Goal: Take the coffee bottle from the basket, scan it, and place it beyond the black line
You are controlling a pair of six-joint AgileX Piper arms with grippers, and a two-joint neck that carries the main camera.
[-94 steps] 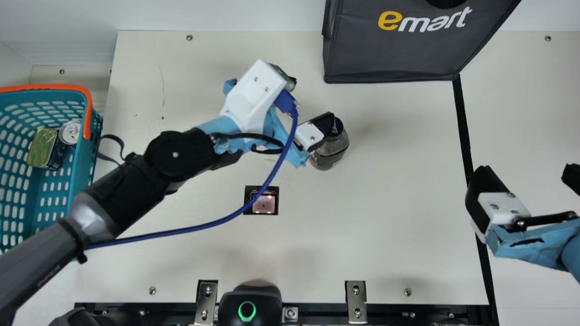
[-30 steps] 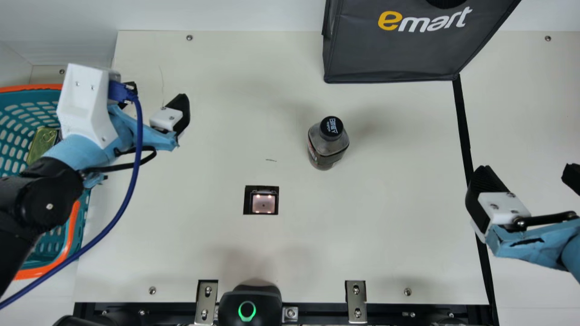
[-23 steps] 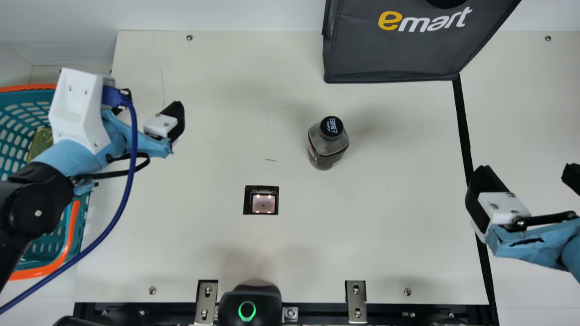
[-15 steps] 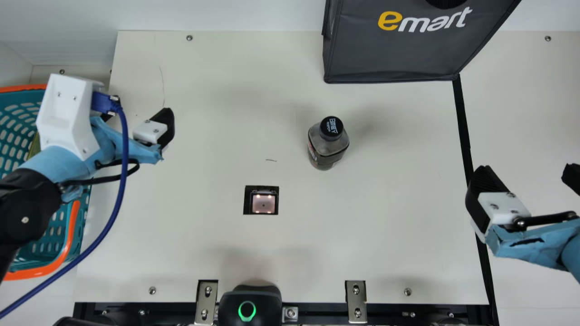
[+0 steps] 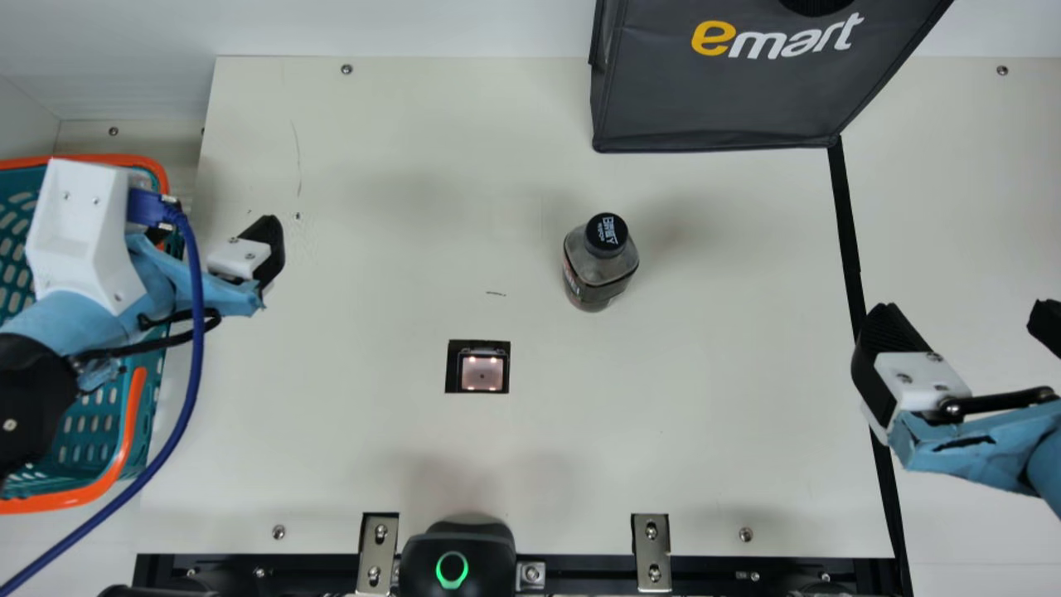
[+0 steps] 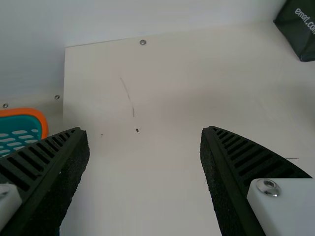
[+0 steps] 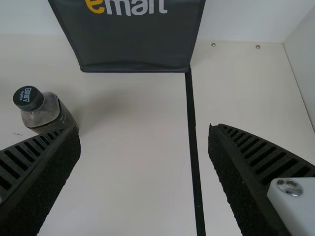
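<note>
Coffee bottle (image 5: 598, 272), upright, with white-lettered cap (image 5: 607, 233)

left arm (image 5: 29, 394): main view, left edge
left gripper (image 5: 217, 220): jaws spread wide
right arm (image 5: 986, 448): right edge
right gripper (image 5: 966, 313): jaws spread wide

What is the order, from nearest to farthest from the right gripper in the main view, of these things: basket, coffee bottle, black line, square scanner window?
1. Black line: close by the right gripper, on its left side.
2. Coffee bottle: left of the line.
3. Scanner window: farther left, in the tabletop.
4. Basket: at the view's left edge.
</note>
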